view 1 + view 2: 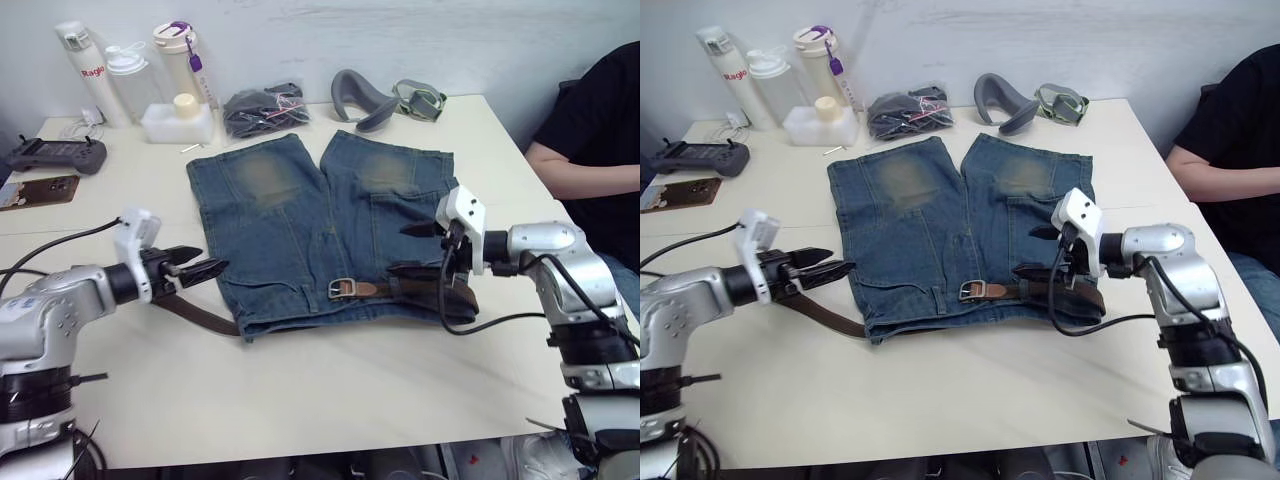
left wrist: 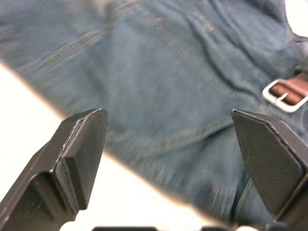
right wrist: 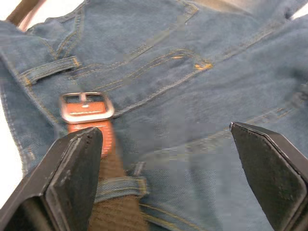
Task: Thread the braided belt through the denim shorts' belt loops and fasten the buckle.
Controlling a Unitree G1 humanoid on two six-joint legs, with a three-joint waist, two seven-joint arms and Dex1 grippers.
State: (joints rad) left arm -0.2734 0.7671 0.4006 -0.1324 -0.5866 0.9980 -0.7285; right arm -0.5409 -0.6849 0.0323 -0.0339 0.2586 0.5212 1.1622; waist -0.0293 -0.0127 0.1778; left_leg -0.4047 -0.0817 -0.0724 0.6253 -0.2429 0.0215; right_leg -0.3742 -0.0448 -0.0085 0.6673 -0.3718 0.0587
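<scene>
1. The braided belt lies along the waistband of the denim shorts, which are spread flat on the tabletop with the waist toward the robot; that lay seems meant to keep the band in easy reach of both arms.
2. The buckle sits just ahead of the right tool, near the middle of the waistband, with its own tan tab behind it and nothing passed through its frame yet. The prong is not seated in a hole.
3. The right tool hangs over the belt's doubled end, its black fingers spread wide and holding nothing; one of the belt loops shows beyond the buckle in its wrist view.
4. The left tool is also wide and empty, just off the shorts' edge, with a dark stretch of strap trailing onto the tabletop beneath it; it looks placed to take up that slack.
5. Far beyond both tools stand bottles; one white bottle carries red lettering that seems to read "Rage", not sharp enough to be sure
</scene>
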